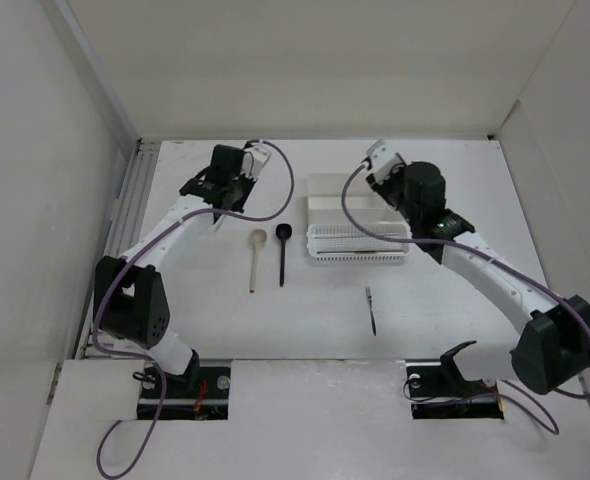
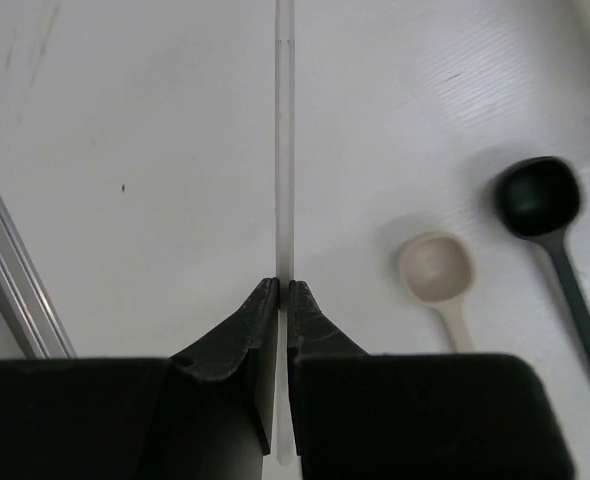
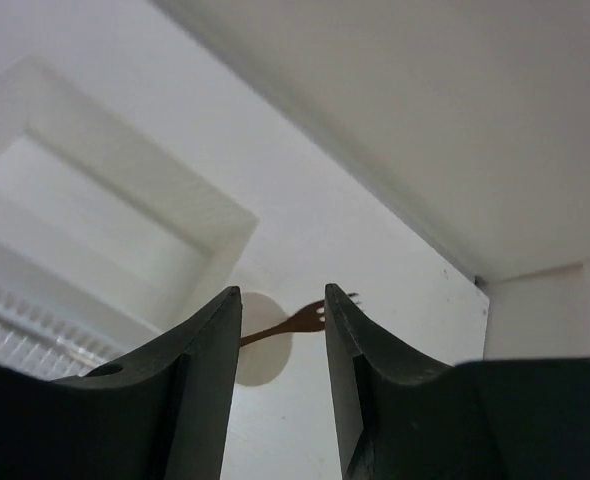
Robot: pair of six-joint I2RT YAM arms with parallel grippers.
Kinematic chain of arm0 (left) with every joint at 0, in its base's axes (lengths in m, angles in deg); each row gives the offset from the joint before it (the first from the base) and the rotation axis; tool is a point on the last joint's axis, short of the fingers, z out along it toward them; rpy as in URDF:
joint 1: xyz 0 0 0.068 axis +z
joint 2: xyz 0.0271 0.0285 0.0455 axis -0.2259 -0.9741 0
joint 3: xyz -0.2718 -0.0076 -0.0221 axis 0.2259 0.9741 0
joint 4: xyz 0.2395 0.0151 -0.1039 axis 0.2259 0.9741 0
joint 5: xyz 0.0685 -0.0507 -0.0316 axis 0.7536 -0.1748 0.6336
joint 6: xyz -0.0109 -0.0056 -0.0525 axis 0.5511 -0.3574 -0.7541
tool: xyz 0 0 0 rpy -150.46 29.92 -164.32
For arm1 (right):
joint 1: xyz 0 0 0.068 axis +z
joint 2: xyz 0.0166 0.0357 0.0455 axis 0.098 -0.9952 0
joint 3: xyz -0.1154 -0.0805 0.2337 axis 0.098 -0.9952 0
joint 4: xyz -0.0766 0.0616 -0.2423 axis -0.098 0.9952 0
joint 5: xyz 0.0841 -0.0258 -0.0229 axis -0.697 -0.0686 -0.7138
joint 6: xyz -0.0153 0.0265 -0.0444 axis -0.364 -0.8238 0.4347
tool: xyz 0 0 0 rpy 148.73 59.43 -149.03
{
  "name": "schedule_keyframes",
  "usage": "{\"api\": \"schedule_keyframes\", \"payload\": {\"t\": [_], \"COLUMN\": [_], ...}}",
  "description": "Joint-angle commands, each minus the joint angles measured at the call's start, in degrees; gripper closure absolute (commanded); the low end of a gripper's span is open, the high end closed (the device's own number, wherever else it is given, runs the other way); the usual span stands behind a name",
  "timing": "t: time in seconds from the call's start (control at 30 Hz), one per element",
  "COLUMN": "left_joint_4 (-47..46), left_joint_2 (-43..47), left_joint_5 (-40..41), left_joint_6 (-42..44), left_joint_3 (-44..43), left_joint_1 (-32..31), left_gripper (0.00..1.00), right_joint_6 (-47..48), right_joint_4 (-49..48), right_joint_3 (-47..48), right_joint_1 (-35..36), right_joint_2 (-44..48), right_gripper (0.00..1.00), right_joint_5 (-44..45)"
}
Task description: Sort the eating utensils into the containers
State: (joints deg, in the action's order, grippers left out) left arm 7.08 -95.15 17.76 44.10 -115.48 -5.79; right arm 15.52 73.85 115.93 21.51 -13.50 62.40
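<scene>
Pale and almost see-through, a thin straight stick [image 2: 285, 150] is clamped between the closed black fingers of the left end effector [image 2: 283, 285]. It reaches out past the fingertips over the white desk [image 1: 305, 330] and also runs back between the fingers toward the wrist. Whether its far end touches the desk cannot be told.

To the right of the stick in the left wrist view lie a beige plastic spoon with a round bowl [image 2: 435, 270] and, further right, a black plastic spoon [image 2: 540, 195]. From above they lie side by side on the desk without touching, bowls toward the far side, between the left arm and the containers.

A plain white rectangular box [image 1: 325, 185] stands just behind a long low white perforated basket [image 1: 360, 258]. A slim dark utensil [image 1: 371, 310] lies alone on the desk in front of the basket, well apart from the spoons.

The right end effector [image 3: 283, 292] is at the far side of the box, its two fingers apart with nothing between them. Beyond the gap a small round beige cup [image 3: 265, 360] shows on the desk, and a small brown fork [image 3: 300, 322] crosses it with its tines past the rim. Whether the fork sits inside the cup cannot be told.
</scene>
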Motion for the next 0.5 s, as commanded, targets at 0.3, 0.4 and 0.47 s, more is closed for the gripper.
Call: {"api": "schedule_keyframes", "payload": {"t": [0.3, 0.4, 0.47], "left_joint_4": [7.9, 7.9, 6.3], "left_joint_2": [-8.1, -14.4, -18.3], "left_joint_5": [-9.8, -12.1, -12.8], "left_joint_6": [11.9, 15.1, 17.2], "left_joint_3": [-19.6, -24.1, -25.8], "left_joint_1": [-27.1, -30.2, -30.9], "left_gripper": [1.00, 1.00, 1.00], "right_joint_6": [-35.8, -35.8, -35.8], "right_joint_4": [-12.4, -12.4, -12.4], "right_joint_3": [-1.5, -2.8, -3.4], "right_joint_1": [-18.6, -19.1, -19.1], "right_joint_2": [11.5, 12.9, 14.0], "right_gripper": [0.53, 0.53, 0.53], "right_joint_5": [6.1, 8.7, 9.2]}}
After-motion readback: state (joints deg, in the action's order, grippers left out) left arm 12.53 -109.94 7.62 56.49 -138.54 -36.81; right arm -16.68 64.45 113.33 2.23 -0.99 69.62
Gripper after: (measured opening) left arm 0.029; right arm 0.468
